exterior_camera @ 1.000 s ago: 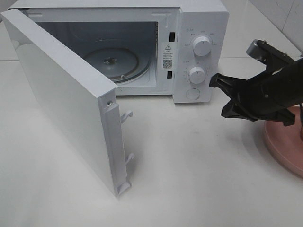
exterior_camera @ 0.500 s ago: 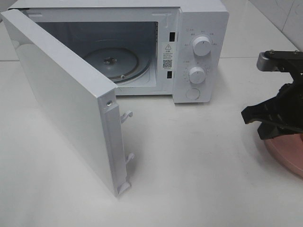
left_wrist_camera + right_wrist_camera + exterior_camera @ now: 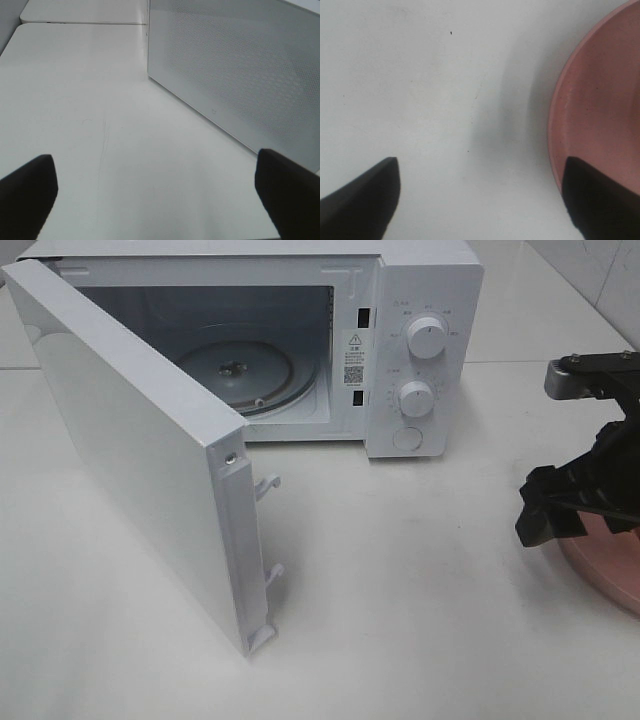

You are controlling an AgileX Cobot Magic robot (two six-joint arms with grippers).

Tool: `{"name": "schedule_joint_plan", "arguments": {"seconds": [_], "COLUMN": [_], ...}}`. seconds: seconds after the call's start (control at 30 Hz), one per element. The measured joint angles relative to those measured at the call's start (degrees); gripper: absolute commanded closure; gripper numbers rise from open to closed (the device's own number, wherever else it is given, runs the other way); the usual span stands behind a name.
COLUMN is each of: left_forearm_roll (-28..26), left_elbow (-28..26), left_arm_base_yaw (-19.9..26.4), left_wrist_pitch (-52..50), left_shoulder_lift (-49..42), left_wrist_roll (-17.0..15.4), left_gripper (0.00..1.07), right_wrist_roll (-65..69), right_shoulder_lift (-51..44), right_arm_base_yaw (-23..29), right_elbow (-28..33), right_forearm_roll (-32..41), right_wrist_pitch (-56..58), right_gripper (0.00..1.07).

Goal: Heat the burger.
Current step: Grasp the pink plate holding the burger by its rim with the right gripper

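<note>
The burger is out of view in every frame. My right gripper (image 3: pixel 537 510) hangs at the table's right edge, over the near-left rim of the round pink plate (image 3: pixel 612 565). In the right wrist view its two fingers stand wide apart, so the gripper (image 3: pixel 480 200) is open with only bare table between them; the pink plate (image 3: pixel 600 100) lies beside one finger and shows nothing on the part in view. My left gripper (image 3: pixel 157 200) is open and empty, high over the table beside the microwave door's outer face (image 3: pixel 240 65). It does not show in the exterior view.
The white microwave (image 3: pixel 425 300) stands at the back. Its door (image 3: pixel 130 440) is swung wide open toward the front left, latch hooks facing out. The glass turntable (image 3: pixel 240 370) inside is bare. White tabletop (image 3: pixel 420 590) stretches between the door and the plate.
My right gripper swung away from the microwave's front to the right and down over the plate's rim, and its jaws went from shut to wide open. The left side is unchanged.
</note>
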Motion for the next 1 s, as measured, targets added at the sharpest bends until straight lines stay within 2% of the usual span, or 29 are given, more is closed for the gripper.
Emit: {"name": "schedule_joint_plan", "arguments": {"seconds": [0.17, 0.37, 0.63, 1.0], "left_forearm_roll": [0.0, 0.0, 0.0, 0.0], "left_elbow": [0.0, 0.0, 0.0, 0.0], "left_arm_base_yaw": [0.0, 0.0, 0.0, 0.0], "left_wrist_pitch": [0.0, 0.0, 0.0, 0.0], "left_shoulder_lift": [0.0, 0.0, 0.0, 0.0], "left_wrist_roll": [0.0, 0.0, 0.0, 0.0], "left_gripper": [0.07, 0.07, 0.07, 0.07], "right_wrist_roll": [0.34, 0.69, 2.23, 2.41], "right_shoulder_lift": [0.0, 1.15, 8.77, 14.32], "right_arm_base_yaw": [-0.46, -3.5, -5.1, -6.65], "right_elbow": [0.0, 0.0, 0.0, 0.0], "right_forearm_roll": [-1.6, -3.15, -6.76, -8.54], "right_wrist_pitch": [0.0, -0.06, -4.24, -7.79], "right_gripper": [0.06, 0.08, 0.11, 0.14]}}
